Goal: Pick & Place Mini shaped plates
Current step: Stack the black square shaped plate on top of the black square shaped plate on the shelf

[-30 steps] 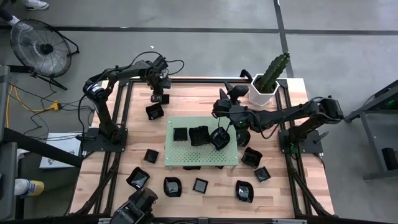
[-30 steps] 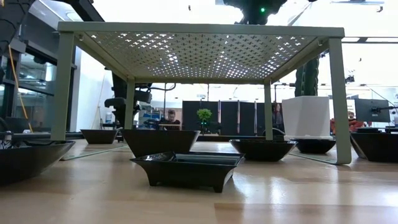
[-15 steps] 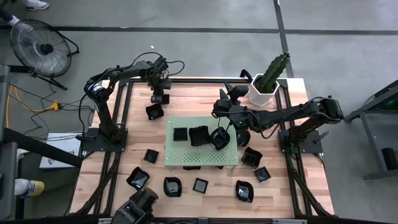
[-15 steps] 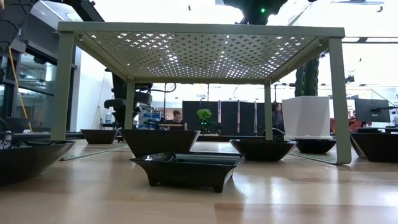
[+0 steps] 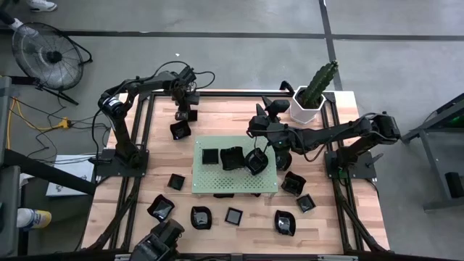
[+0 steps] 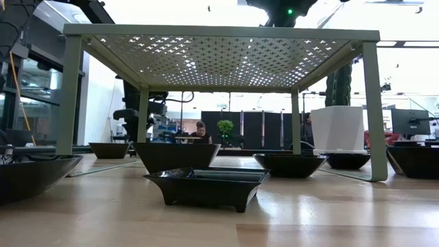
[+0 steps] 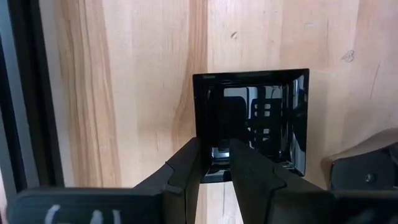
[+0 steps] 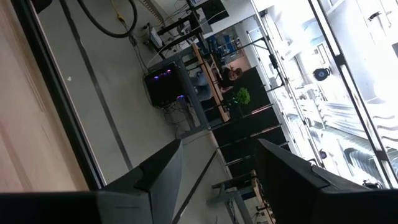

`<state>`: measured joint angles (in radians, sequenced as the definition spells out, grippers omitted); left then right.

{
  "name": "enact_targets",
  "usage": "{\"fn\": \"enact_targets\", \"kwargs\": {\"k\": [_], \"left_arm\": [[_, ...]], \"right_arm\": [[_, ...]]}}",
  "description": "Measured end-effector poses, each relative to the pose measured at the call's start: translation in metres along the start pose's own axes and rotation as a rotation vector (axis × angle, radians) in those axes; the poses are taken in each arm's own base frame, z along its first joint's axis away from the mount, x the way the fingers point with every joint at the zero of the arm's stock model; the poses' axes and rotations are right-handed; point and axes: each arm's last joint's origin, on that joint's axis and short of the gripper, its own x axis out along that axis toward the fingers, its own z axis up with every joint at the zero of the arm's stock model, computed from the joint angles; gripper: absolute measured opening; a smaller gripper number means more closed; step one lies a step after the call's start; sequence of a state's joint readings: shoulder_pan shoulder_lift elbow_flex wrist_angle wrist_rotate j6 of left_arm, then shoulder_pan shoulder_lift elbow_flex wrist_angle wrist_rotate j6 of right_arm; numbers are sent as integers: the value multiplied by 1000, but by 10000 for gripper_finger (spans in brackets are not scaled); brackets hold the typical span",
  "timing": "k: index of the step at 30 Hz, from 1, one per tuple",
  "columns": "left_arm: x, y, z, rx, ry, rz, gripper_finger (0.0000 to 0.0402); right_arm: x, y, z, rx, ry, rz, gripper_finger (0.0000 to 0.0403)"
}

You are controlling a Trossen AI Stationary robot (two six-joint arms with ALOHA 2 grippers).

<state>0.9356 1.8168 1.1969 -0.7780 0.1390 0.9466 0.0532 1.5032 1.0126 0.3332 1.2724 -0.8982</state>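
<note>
My left jaws (image 7: 216, 163) are part open around the near rim of a square black plate (image 7: 252, 118), one finger inside the dish and one outside. In the high view that plate (image 5: 180, 130) lies on the bench (image 5: 217, 116) near its far-left corner, between the bench's left edge and the green perforated board (image 5: 233, 181).

The grip will be narrow and sit on one wall only, so I judge the dish will want to swing or tip as it leaves the wood. To do this well I should lift straight up and slowly, keep the rim level, and clear the board's edge with room to spare before moving across. A free spot on the board's left part looks like the sensible target, since three plates (image 5: 232, 158) already sit along its far side.

My right jaws (image 8: 217, 180) are spread wide and hold nothing; from above they hang beyond the board's far edge. I should keep my left path away from that arm.

More plates (image 5: 233, 215) lie scattered along the near side of the bench.
</note>
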Motion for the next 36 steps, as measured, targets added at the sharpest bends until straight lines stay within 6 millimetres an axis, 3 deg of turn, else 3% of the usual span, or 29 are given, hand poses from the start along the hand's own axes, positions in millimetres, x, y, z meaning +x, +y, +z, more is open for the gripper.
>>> {"fn": "enact_targets", "kwargs": {"k": [18,25,36], "left_arm": [[0,1,0,45,-7,7,82],[14,2,0,40,13,-19,82],[14,3,0,33,13,-18,76]], "right_arm": [[0,0,0,0,0,0,197],[0,0,0,-3,0,0,197],[0,0,0,-10,-3,2,197]]}}
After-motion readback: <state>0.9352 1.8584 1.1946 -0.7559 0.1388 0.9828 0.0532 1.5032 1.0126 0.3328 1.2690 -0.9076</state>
